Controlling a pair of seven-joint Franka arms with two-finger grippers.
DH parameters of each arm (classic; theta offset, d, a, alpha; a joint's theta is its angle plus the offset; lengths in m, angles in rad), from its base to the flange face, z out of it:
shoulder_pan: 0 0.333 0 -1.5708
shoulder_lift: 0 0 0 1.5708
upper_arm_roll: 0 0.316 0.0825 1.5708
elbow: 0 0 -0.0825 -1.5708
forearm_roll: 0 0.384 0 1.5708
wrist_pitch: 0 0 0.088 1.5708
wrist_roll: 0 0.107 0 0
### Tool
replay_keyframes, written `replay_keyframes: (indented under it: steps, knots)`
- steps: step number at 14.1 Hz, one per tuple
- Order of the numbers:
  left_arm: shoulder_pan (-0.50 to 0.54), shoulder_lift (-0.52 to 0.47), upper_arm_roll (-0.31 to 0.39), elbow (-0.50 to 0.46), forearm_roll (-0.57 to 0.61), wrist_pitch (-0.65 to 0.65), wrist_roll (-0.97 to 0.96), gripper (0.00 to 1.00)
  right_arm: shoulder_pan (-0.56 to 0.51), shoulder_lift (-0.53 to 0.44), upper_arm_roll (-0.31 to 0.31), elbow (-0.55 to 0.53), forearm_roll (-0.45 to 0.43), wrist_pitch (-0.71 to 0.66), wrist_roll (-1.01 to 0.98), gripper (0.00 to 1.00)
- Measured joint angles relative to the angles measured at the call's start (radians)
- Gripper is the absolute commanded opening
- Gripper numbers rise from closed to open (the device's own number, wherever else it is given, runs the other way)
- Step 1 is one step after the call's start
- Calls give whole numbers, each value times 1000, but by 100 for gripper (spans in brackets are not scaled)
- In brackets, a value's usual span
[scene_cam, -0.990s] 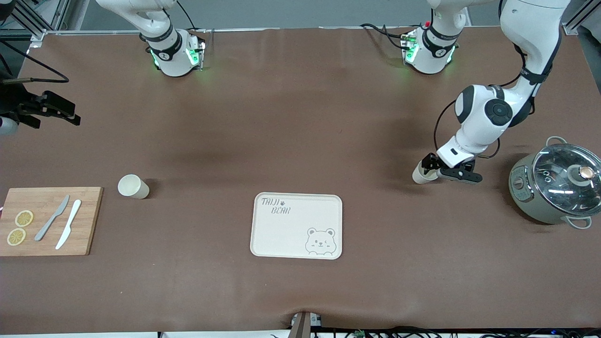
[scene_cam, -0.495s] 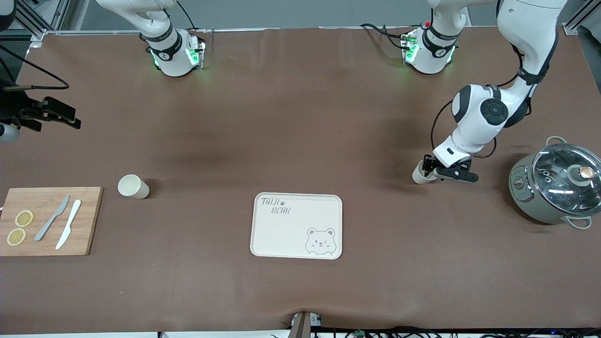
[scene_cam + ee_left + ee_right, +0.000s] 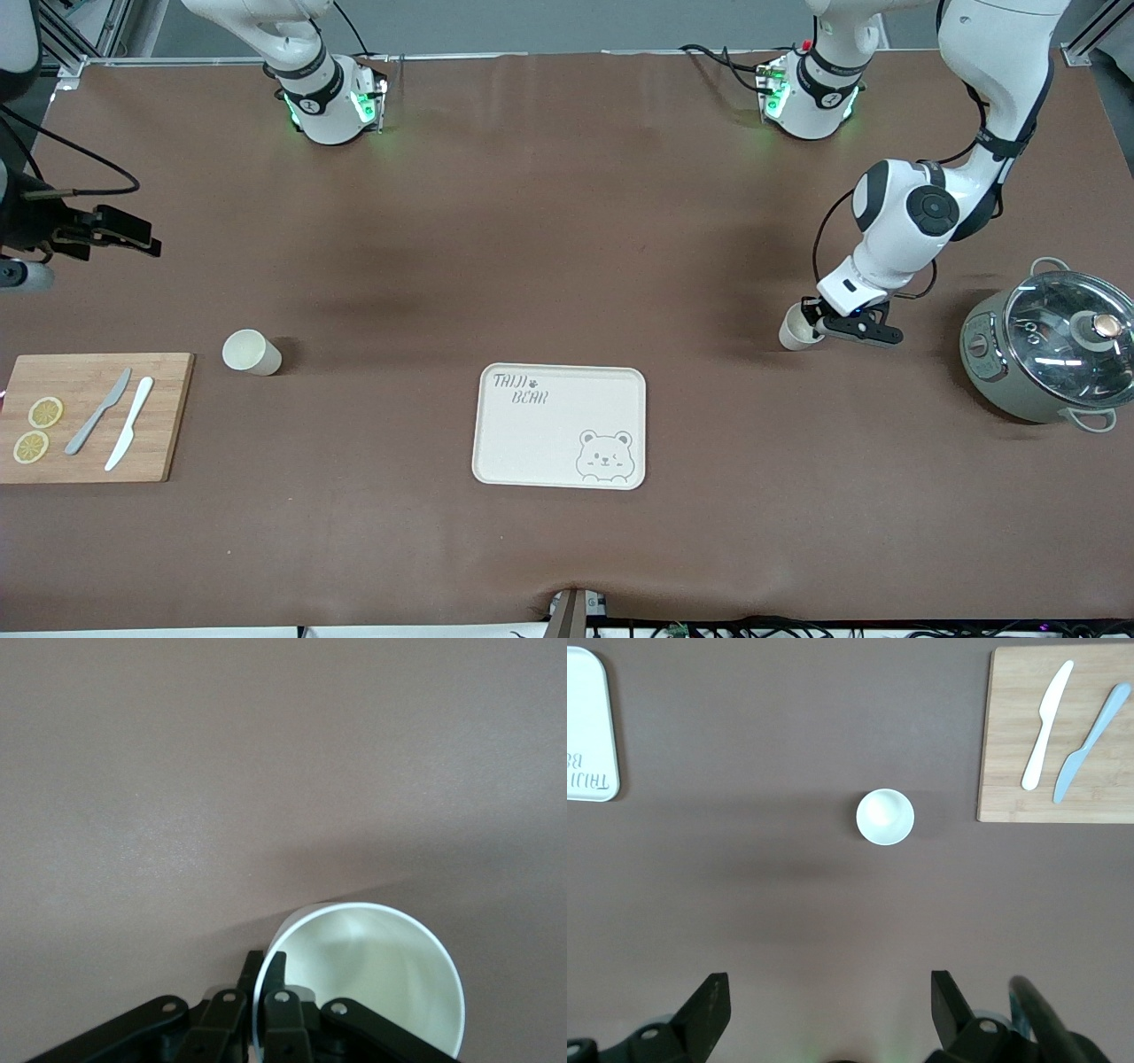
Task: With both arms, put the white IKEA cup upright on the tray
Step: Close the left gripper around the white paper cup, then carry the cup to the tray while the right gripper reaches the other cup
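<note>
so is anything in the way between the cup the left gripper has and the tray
Nothing visible. The left gripper pinches the rim of the cup, and only bare table lies between it and the tray. The pot sits away from that path.

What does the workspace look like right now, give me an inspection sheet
Surface: brown table.
Job's things: tray bare; one white cup in the left gripper, a second cup beside the cutting board.
Clutter: two knives, lemon slices, lidded pot.
Grippers: left shut on the cup's wall; right gripper open above the second cup.
Cables: along both arms.
Surroundings: metal framing.
</note>
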Motion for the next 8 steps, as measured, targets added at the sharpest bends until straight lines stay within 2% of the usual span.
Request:
replay_keyframes:
  steps: [5,8]
  knots:
    - [2,3,1,15,0,0,-4,0,-2,22,0,0,0,0,0,100]
    - [1,2,1,59,0,-29,-11,0,-3,43,0,0,-2,-1,0,100]
